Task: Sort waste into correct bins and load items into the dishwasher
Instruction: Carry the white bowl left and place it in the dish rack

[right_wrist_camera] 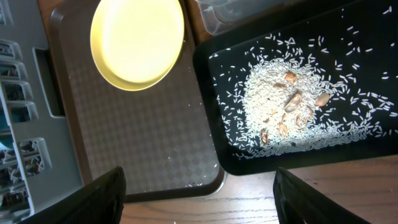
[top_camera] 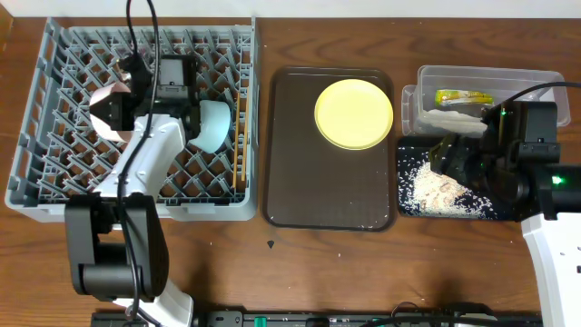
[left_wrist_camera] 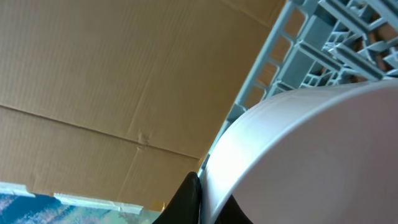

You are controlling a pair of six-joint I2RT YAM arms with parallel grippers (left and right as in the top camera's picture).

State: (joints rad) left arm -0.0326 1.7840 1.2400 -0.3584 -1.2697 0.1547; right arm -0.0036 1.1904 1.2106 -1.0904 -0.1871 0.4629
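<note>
Overhead: pale pink round bowl (top_camera: 111, 109) sits tilted on edge over the grey plastic pegged dish rack (top_camera: 73, 54), its rim pinched in the closed left jaws. Right jaws wide open, empty, above the shallow black tray (right_wrist_camera: 217, 81) of white rice scraps (right_wrist_camera: 267, 99).

Bench: rack (top_camera: 27, 118) at 9 o'clock. Serving tray (top_camera: 318, 182) centre, plate (top_camera: 354, 113) on its 1 o'clock corner. Tub (top_camera: 536, 80) at 2 o'clock. Flat tray (top_camera: 408, 154) at 3, rice (top_camera: 436, 189) in it.

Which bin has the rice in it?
The shallow black tray, scattered with white rice; the clear tub beyond it holds the wrapper and napkin instead.
</note>
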